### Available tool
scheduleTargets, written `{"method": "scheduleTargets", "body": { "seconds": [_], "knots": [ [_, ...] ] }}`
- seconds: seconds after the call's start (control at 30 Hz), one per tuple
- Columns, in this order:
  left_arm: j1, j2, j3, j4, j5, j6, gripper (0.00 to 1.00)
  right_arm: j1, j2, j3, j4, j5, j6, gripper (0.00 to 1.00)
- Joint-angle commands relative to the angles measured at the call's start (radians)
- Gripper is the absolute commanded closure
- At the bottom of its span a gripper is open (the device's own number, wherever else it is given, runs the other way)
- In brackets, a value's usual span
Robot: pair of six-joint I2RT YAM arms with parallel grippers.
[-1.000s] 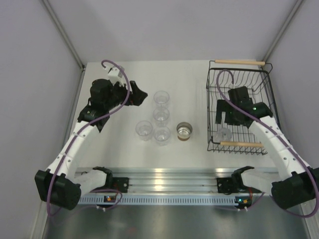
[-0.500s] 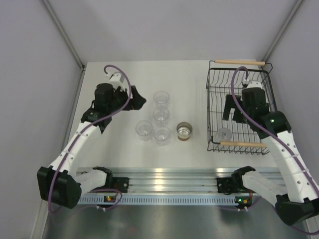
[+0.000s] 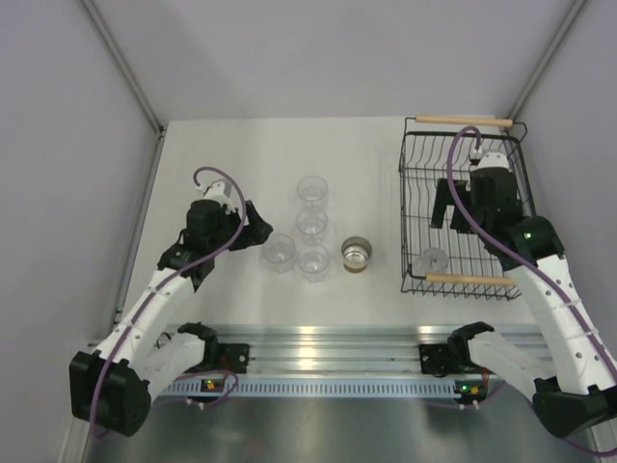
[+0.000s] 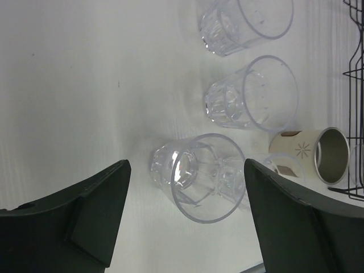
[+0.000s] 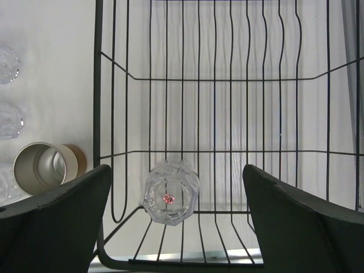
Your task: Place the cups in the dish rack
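Four clear cups stand on the white table: the far one (image 3: pixel 311 189), the middle one (image 3: pixel 310 224), the near left one (image 3: pixel 279 251) and the near right one (image 3: pixel 313 261). The silver cup with a tan outside (image 3: pixel 357 255) stands to their right. My left gripper (image 3: pixel 256 231) is open just left of the near left cup (image 4: pixel 199 176), which sits between and just beyond my fingertips in the left wrist view. The black wire dish rack (image 3: pixel 410 207) holds one clear cup (image 3: pixel 432 260), upside down (image 5: pixel 170 193). My right gripper (image 3: pixel 451 214) is open and empty above the rack.
The rack has wooden handles at its far end (image 3: pixel 463 121) and near end (image 3: pixel 467 279). The rack's wires (image 5: pixel 98 85) fill the right wrist view, with the tan cup (image 5: pixel 42 166) outside to the left. A metal rail (image 3: pixel 328 342) runs along the table's near edge.
My left gripper has moved nearer and down to the near left cup. My right gripper has lifted away from the clear cup, which stays in the rack, then held still.
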Motion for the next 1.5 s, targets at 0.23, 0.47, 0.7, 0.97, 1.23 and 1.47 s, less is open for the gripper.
{"method": "scheduleTargets", "body": {
  "seconds": [0.23, 0.47, 0.7, 0.97, 1.23, 1.47],
  "knots": [
    [-0.032, 0.045, -0.062, 0.019, -0.119, -0.024, 0.14, -0.015, -0.030, 0.006, 0.075, -0.014, -0.020, 0.01],
    [-0.032, 0.115, -0.070, 0.021, -0.113, -0.010, 0.16, -0.025, -0.033, -0.014, 0.084, -0.037, -0.017, 0.01],
    [-0.033, 0.180, -0.048, 0.019, -0.102, 0.008, 0.19, -0.038, -0.042, -0.042, 0.089, -0.045, -0.019, 0.01],
    [-0.072, 0.257, -0.011, 0.024, -0.119, 0.021, 0.28, -0.050, -0.044, -0.063, 0.098, -0.057, -0.019, 0.01],
    [-0.121, 0.300, 0.018, 0.024, -0.167, 0.018, 0.68, -0.058, -0.050, -0.079, 0.106, -0.063, -0.022, 0.01],
    [-0.129, 0.300, 0.015, 0.022, -0.182, 0.021, 1.00, -0.065, -0.051, -0.091, 0.110, -0.071, -0.020, 0.01]
  ]
}}
